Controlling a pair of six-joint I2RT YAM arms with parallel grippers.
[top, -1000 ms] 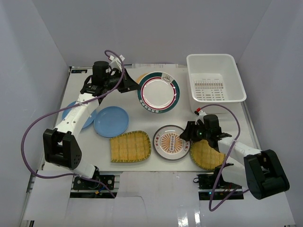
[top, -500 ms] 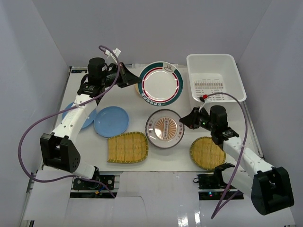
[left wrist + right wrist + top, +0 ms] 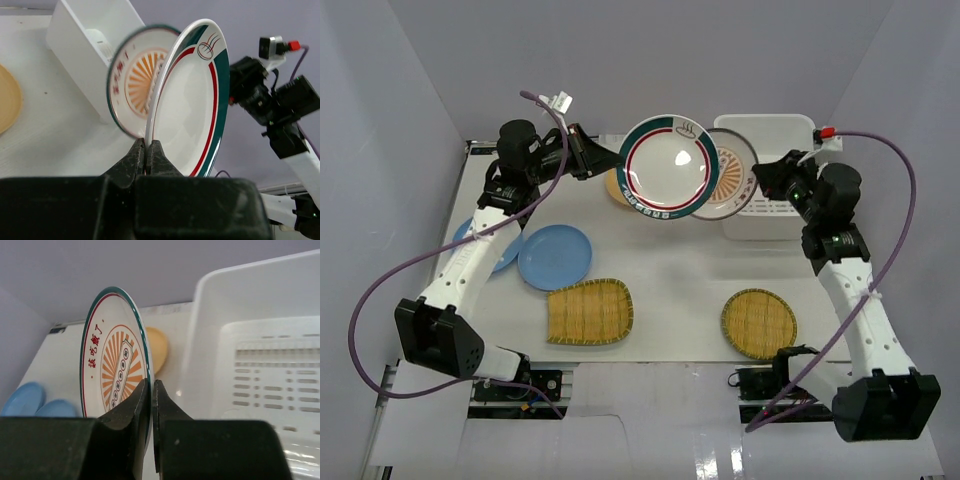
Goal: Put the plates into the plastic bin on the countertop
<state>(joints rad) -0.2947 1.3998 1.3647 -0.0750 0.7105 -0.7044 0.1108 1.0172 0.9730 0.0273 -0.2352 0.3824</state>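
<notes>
My left gripper [image 3: 610, 166] is shut on the rim of the white plate with green rim [image 3: 666, 180], held up in the air left of the white plastic bin [image 3: 790, 132]; the grip shows in the left wrist view [image 3: 148, 150] on the plate [image 3: 192, 110]. My right gripper [image 3: 760, 178] is shut on the orange-patterned plate [image 3: 731, 180], held on edge at the bin's left wall, partly behind the green-rimmed plate. In the right wrist view [image 3: 151, 390] the plate [image 3: 112, 360] stands beside the bin [image 3: 260, 340].
On the countertop [image 3: 670, 270] lie two light blue plates [image 3: 554, 256], two woven bamboo trays [image 3: 590, 311] [image 3: 759, 323] and an orange-yellow plate [image 3: 616, 188], mostly hidden behind the held plate. Grey walls close in on three sides.
Both arms lifted their plates and the right one moved its plate toward the bin. The orange-patterned plate went from low over the table's middle to the bin's left wall.
</notes>
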